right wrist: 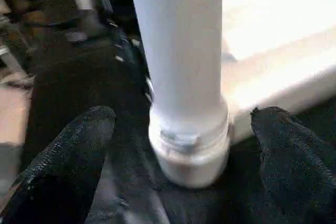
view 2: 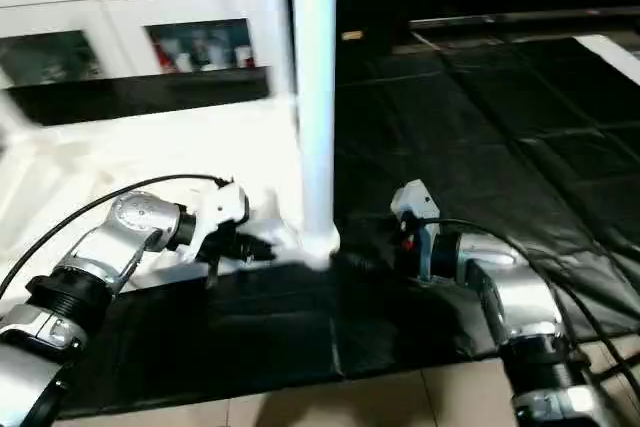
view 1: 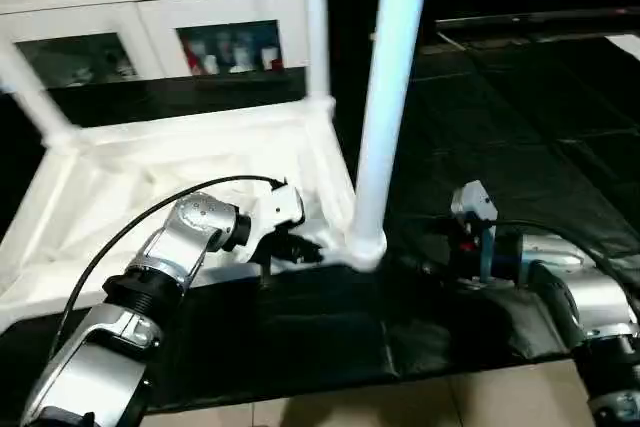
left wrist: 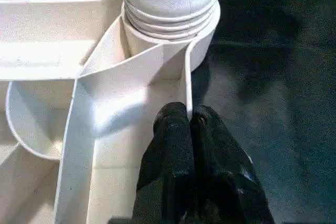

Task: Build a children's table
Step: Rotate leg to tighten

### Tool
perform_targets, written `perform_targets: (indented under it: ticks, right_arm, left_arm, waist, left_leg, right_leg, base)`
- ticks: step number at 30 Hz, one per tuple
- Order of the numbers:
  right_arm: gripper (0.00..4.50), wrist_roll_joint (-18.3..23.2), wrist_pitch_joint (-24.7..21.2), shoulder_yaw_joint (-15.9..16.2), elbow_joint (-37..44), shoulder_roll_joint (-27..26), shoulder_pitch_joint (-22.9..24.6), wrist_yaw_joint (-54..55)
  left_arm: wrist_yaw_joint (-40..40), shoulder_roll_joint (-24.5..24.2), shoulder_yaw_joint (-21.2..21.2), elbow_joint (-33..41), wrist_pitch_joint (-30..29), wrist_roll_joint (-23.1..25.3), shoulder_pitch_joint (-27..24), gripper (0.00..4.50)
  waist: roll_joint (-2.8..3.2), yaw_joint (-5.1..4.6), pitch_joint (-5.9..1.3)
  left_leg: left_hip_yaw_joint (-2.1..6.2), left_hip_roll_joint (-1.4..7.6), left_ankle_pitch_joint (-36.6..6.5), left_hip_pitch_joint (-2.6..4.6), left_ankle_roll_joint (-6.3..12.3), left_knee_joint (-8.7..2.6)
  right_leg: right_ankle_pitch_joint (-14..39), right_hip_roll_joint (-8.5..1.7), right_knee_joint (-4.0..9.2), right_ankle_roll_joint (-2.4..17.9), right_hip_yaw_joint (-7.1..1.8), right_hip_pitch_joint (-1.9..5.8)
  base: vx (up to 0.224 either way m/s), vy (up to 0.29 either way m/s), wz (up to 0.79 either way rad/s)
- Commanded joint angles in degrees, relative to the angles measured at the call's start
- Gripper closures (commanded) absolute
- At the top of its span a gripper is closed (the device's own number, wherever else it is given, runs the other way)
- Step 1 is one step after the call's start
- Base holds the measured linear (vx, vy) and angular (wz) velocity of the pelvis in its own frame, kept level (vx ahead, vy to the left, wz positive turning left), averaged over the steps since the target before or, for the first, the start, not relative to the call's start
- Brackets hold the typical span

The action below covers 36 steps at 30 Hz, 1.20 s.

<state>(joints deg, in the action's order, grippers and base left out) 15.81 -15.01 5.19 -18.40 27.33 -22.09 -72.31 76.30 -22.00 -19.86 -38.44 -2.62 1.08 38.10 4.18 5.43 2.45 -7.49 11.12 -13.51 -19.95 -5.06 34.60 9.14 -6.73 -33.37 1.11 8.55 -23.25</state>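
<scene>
Table lay upside down on the black mat, near leg upright in its corner socket.

Left gripper was pressed shut on the thin rim just beside that socket, pinning the top. Right gripper stood spread wide, one finger each side of the leg's base and clear of it, holding nothing. Two more legs rose from the far corners. Judged risk: with the leg unheld, a half-seated joint could let it lean or pop out; a wrist brushing it would tip it. The pinched rim might also slip free, letting the top slide on the mat.
</scene>
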Motion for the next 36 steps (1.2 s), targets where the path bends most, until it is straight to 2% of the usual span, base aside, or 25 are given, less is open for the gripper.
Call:
perform_targets:
  ticks: [1,2,4,5,6,7,9,10,11,13,18,27,32,36]
  right_arm:
    - [0.03,1.05,1.32,1.25,-0.15,0.65,-1.81,-4.71]
    - [0.03,1.18,1.41,1.44,-0.44,0.7,-2.23,-5.76]
    - [0.03,1.28,1.49,1.56,-0.67,0.76,-2.52,-6.51]
    - [0.21,0.82,2.12,2.51,-1.93,0.38,-3.73,-7.76]
    - [0.32,0.54,2.49,3.0,-2.59,0.18,-4.3,-8.3]
    - [0.4,0.12,2.99,3.59,-3.42,-0.05,-4.98,-8.86]
    - [0.5,-0.61,3.83,4.29,-4.25,-0.29,-5.57,-9.14]
    - [0.62,-1.84,5.38,6.02,-6.11,-0.5,-6.74,-10.63]
    - [0.72,-1.84,5.38,6.02,-6.11,-0.5,-6.74,-10.63]
    - [0.78,-2.43,6.18,6.81,-7.64,-0.76,-7.72,-11.83]
    - [1.26,-3.24,7.74,7.88,-11.4,-1.77,-10.2,-13.19]
    - [1.91,-2.73,7.35,8.86,-13.73,-2.27,-11.27,-16.58]
    - [2.33,-2.38,7.1,8.81,-14.46,-2.84,-11.27,-17.52]
    - [2.42,-2.0,6.79,9.03,-14.73,-2.9,-11.24,-18.19]
  left_arm:
    - [4.89,-0.14,-3.22,-0.05,2.05,0.92,-0.26,4.5]
    - [5.53,-0.1,-3.46,-0.12,2.43,1.0,-0.24,4.5]
    - [6.04,-0.04,-3.56,-0.26,2.79,1.07,-0.2,4.5]
    - [6.75,0.13,-3.95,-0.06,3.18,1.27,-0.06,4.5]
    - [7.02,0.22,-4.1,0.0,3.39,1.39,0.04,4.5]
    - [7.27,0.33,-4.26,0.1,3.6,1.53,0.17,4.5]
    - [7.38,0.39,-4.38,0.27,3.59,1.61,0.22,4.5]
    - [7.77,0.18,-4.8,0.46,4.08,1.65,0.28,4.5]
    - [7.77,0.18,-4.8,0.46,4.08,1.65,0.28,4.5]
    - [8.35,-0.02,-5.19,0.69,4.52,1.63,0.16,4.5]
    - [9.56,-0.23,-6.11,1.72,5.47,2.3,-0.58,4.5]
    - [10.03,-0.34,-6.77,1.99,5.79,2.53,-0.56,4.5]
    - [10.33,-0.35,-6.89,1.74,5.78,2.87,-0.58,4.5]
    - [10.41,-0.38,-7.04,1.65,5.79,2.86,-0.57,4.5]
  waist:
    - [-1.12,0.21,-4.17]
    - [-1.28,0.32,-4.15]
    - [-1.06,0.67,-4.11]
    - [-1.88,0.86,-4.1]
    - [-1.86,1.02,-4.14]
    - [-1.64,1.16,-4.06]
    - [-1.66,1.17,-4.01]
    - [-1.91,1.21,-3.97]
    - [-1.8,1.27,-3.97]
    - [-1.97,1.22,-4.05]
    - [-2.13,1.44,-4.27]
    - [-1.87,2.24,-4.35]
    - [-1.71,2.26,-4.37]
    - [-1.66,2.23,-4.34]
  left_leg:
    - [-0.85,1.94,1.16,-0.64,9.63,-3.36]
    - [-0.88,1.93,0.83,-0.67,9.61,-3.39]
    - [-0.87,2.03,0.63,-0.63,9.09,-3.42]
    - [-1.05,2.1,0.3,-0.48,8.78,-3.47]
    - [-0.99,2.07,0.4,-0.55,8.51,-3.52]
    - [-1.36,2.11,-0.18,-0.53,7.77,-3.49]
    - [-1.5,2.24,-0.97,-0.53,7.06,-3.54]
    - [-1.62,2.23,-1.77,-0.42,6.46,-3.59]
    - [-1.68,2.16,-2.36,-0.45,6.06,-3.65]
    - [-1.73,2.19,-2.27,-0.47,5.96,-3.63]
    - [-1.75,2.22,0.31,-0.52,6.72,-3.38]
    - [-1.83,2.28,0.33,-0.42,6.82,-3.23]
    - [-1.82,2.28,-0.07,-0.39,6.49,-3.24]
    - [-1.8,2.26,-0.93,-0.43,5.98,-3.32]
  right_leg:
    - [5.67,-2.47,2.1,14.85,-3.44,4.01]
    - [6.19,-2.5,2.1,14.89,-3.42,4.03]
    - [7.53,-2.59,2.14,14.46,-3.5,3.96]
    - [8.26,-2.54,2.3,14.18,-3.55,3.83]
    - [8.58,-2.65,2.05,14.26,-3.52,3.93]
    - [9.84,-2.65,2.15,13.91,-3.56,3.69]
    - [10.77,-2.7,2.15,13.52,-3.6,3.65]
    - [11.67,-2.67,2.3,13.06,-3.63,3.57]
    - [12.29,-2.69,2.36,12.73,-3.64,3.67]
    - [11.95,-2.67,2.19,12.76,-3.65,3.61]
    - [9.01,-2.66,1.73,13.29,-3.7,3.61]
    - [8.04,-2.57,1.55,13.87,-3.74,3.53]
    - [8.11,-2.55,1.62,13.93,-3.7,3.56]
    - [8.44,-2.51,1.67,13.87,-3.71,3.63]
  base:
    - [0.0,0.0,0.0]
    - [0.0,0.0,0.0]
    - [0.0,0.0,0.0]
    - [0.0,0.0,0.0]
    - [0.0,0.0,0.0]
    - [0.0,0.0,0.0]
    - [0.0,0.0,0.0]
    - [0.0,0.0,0.0]
    - [0.0,0.0,0.0]
    - [0.0,0.0,0.0]
    - [0.0,0.0,0.0]
    - [0.0,0.0,0.0]
    - [0.0,0.0,0.0]
    - [0.0,0.0,0.0]
